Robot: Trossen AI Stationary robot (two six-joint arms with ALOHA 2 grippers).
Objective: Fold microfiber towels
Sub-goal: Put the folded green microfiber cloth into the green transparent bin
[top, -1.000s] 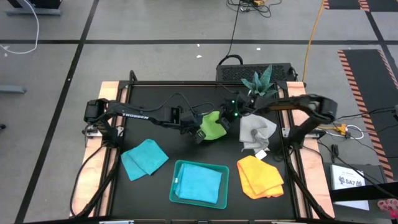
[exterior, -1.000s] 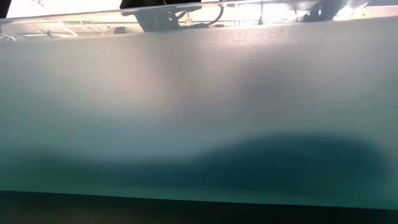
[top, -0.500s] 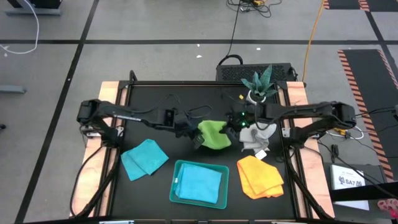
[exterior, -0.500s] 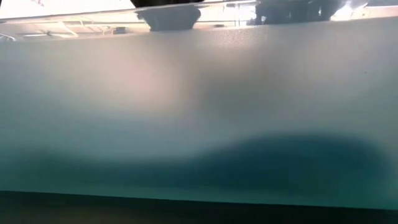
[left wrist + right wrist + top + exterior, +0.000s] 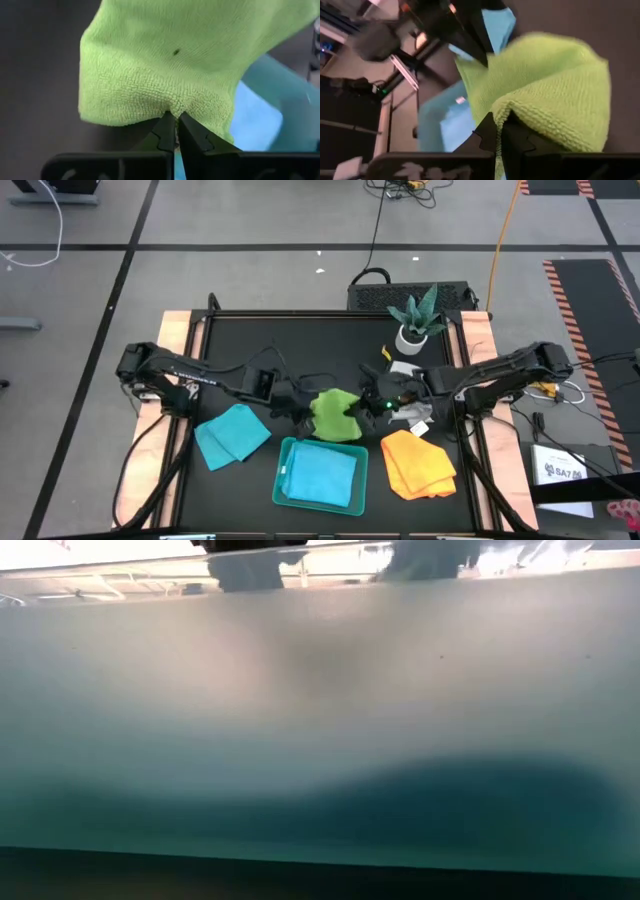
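On the black table [image 5: 250, 340], a turquoise towel [image 5: 232, 434] lay loose at the left. The left end effector [image 5: 303, 413] was clamped on one edge of the lime green towel [image 5: 333, 413], held just behind the teal tray [image 5: 283, 478], which carried a second turquoise towel [image 5: 324, 476]. The right end effector [image 5: 367, 406] pinched the green towel's opposite edge. The grey-white towel [image 5: 418, 412] and yellow-orange towel [image 5: 418, 464] lay at the right.

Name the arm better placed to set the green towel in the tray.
Neither alone: left gripper and right gripper each pinch an edge of the lime green towel, just behind the teal tray. Both should lower together.
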